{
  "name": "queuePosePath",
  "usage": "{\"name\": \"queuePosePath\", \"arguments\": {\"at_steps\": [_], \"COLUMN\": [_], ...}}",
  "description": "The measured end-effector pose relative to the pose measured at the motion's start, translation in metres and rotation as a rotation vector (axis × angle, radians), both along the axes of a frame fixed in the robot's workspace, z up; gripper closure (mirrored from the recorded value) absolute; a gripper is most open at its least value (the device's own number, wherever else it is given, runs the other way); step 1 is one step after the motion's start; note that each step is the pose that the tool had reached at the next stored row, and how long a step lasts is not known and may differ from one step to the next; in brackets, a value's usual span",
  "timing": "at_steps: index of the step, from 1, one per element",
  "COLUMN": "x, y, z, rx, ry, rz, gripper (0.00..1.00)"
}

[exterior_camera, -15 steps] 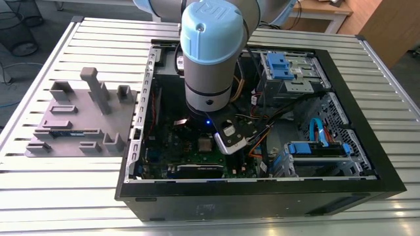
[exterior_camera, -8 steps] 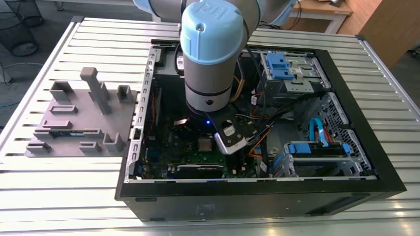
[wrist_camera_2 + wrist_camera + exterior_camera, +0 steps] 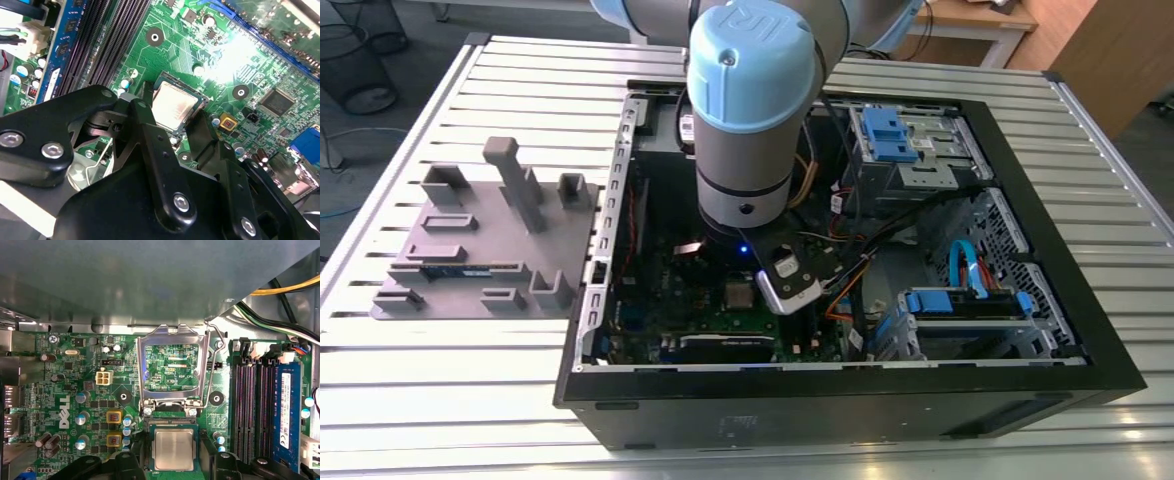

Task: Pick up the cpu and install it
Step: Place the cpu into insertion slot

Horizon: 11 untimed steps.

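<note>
1. Down at the gripper [image 3: 172, 120], in both wrist views, the cpu [image 3: 173, 449] lies flat and square in the socket [image 3: 173, 425]. The gripper straddles it on two opposite sides; whether it grips the chip or stands just free of it I cannot tell.
2. I judge the step in hand to be the seating itself. The chip is at its place, but the install is not finished, since the load frame [image 3: 172, 333] just beyond it stands hinged open.
3. Any move from here calls for a straight vertical path with no sideways drag, so that the chip lies level in its seat.
4. Past the frame spreads the motherboard [image 3: 90, 390], with a memory stick [image 3: 286, 410] in a slot beside the socket.
5. The arm [image 3: 754, 100] stands nearly upright over the open case [image 3: 854, 400], its wrist pointing down at the board.
6. Farther off, a grey tray [image 3: 467, 230] lies near the desk [image 3: 480, 400] edge on the exterior view's left, apart from the case.
</note>
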<state>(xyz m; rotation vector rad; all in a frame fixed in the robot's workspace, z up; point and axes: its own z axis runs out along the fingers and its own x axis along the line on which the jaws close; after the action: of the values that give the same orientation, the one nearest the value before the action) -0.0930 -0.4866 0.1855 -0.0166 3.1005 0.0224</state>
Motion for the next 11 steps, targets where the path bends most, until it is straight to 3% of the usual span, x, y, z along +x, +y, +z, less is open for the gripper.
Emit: {"name": "queuePosePath", "arguments": {"at_steps": [11], "x": [-0.0001], "y": [-0.0001], "z": [0.0000], "rx": [-0.0004], "ry": [0.0002], "rz": [0.000], "gripper": [0.47]}}
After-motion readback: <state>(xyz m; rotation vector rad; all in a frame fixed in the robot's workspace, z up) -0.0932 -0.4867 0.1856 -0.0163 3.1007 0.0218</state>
